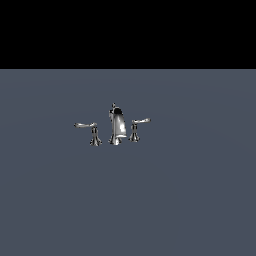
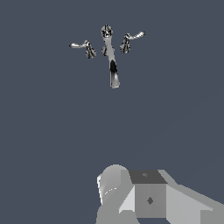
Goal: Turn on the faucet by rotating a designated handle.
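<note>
The faucet (image 1: 116,127) is a small chrome three-piece set standing on the grey floor, with a curved central spout with a dark top. The handle (image 1: 137,127) is at the exterior view's right of the spout, its short lever upturned at the tip. The other handle (image 1: 90,131), with a longer level lever, is at the exterior view's left. The wrist view shows the faucet (image 2: 111,61) far off, with the handle (image 2: 130,40) beside the spout. Grey blocky parts of my arm or gripper (image 2: 148,197) fill one edge of the wrist view, well apart from the faucet. No fingers can be made out.
A flat grey floor (image 1: 190,200) surrounds the faucet. A black band lies behind it in the exterior view. My arm does not show in the exterior view.
</note>
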Controlling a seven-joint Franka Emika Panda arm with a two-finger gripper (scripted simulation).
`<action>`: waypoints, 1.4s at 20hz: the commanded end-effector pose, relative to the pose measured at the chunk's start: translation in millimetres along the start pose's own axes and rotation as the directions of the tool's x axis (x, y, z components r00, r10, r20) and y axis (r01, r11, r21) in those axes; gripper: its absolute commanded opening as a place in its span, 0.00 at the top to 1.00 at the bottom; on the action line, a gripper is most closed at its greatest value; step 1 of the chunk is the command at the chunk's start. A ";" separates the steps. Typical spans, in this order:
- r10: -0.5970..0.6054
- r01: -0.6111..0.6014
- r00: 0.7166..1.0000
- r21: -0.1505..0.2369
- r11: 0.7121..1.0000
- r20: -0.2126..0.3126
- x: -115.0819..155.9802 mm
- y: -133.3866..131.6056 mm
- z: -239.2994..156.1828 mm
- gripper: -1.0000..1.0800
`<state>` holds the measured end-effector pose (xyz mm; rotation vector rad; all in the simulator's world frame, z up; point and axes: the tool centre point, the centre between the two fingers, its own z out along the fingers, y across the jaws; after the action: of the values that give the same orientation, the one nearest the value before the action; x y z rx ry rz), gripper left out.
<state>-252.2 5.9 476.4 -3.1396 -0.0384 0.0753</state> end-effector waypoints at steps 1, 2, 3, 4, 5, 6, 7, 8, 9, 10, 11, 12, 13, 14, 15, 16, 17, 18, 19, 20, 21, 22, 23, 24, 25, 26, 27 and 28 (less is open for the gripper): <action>0.000 0.000 1.000 0.000 1.000 0.000 0.0 0.0 0.0 1.00; 0.001 -0.001 1.000 0.000 1.000 0.000 0.1 -0.1 0.2 1.00; 0.002 -0.002 1.000 0.000 1.000 0.000 0.6 -0.3 0.6 1.00; 0.005 -0.005 1.000 0.000 1.000 0.000 1.3 -0.8 1.4 1.00; 0.009 -0.009 1.000 0.000 1.000 0.000 2.4 -1.3 2.5 1.00; 0.015 -0.015 1.000 0.000 1.000 0.000 3.7 -2.1 4.0 1.00; 0.021 -0.021 1.000 0.001 1.000 -0.001 5.3 -3.0 5.7 1.00; 0.028 -0.028 1.000 0.001 1.000 -0.001 7.3 -4.1 7.8 1.00; 0.037 -0.037 0.999 0.001 0.999 -0.001 9.5 -5.3 10.2 1.00; 0.047 -0.047 0.999 0.002 0.999 -0.001 12.1 -6.7 12.9 1.00; 0.058 -0.058 0.998 0.002 0.998 -0.001 15.0 -8.2 15.9 1.00; 0.071 -0.071 0.998 0.002 0.998 -0.002 18.3 -9.8 19.3 1.00; 0.084 -0.084 0.996 0.003 0.996 -0.002 21.9 -11.5 23.0 1.00; 0.099 -0.099 0.995 0.003 0.995 -0.002 25.9 -13.4 27.1 1.00; 0.115 -0.115 0.993 0.004 0.993 -0.003 30.2 -15.3 31.4 1.00; 0.132 -0.132 0.991 0.005 0.991 -0.003 34.9 -17.3 36.1 1.00; 0.150 -0.150 0.989 0.005 0.989 -0.004 39.9 -19.4 41.1 1.00; 0.169 -0.169 0.986 0.006 0.986 -0.004 45.2 -21.4 46.3 1.00; 0.188 -0.188 0.982 0.007 0.982 -0.004 50.8 -23.5 51.7 1.00; 0.209 -0.209 0.978 0.008 0.978 -0.005 56.7 -25.5 57.4 1.00; 0.230 -0.230 0.973 0.009 0.973 -0.005 62.9 -27.4 63.3 1.00; 0.251 -0.251 0.968 0.010 0.968 -0.006 69.4 -29.3 69.4 1.00; 0.273 -0.273 0.962 0.010 0.962 -0.006 76.1 -31.2 75.6 1.00; 0.296 -0.296 0.955 0.011 0.955 -0.006 83.1 -32.9 82.0 1.00; 0.319 -0.319 0.948 0.013 0.948 -0.007 90.3 -34.4 88.6 1.00; 0.342 -0.341 0.940 0.014 0.940 -0.007 97.5 -35.9 95.1 1.00; 0.364 -0.364 0.931 0.015 0.931 -0.007 104.7 -37.1 101.6 1.00; 0.386 -0.386 0.923 0.016 0.923 -0.008 111.8 -38.1 108.0 1.00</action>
<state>-156.9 44.6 373.8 -3.0930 0.5225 0.0601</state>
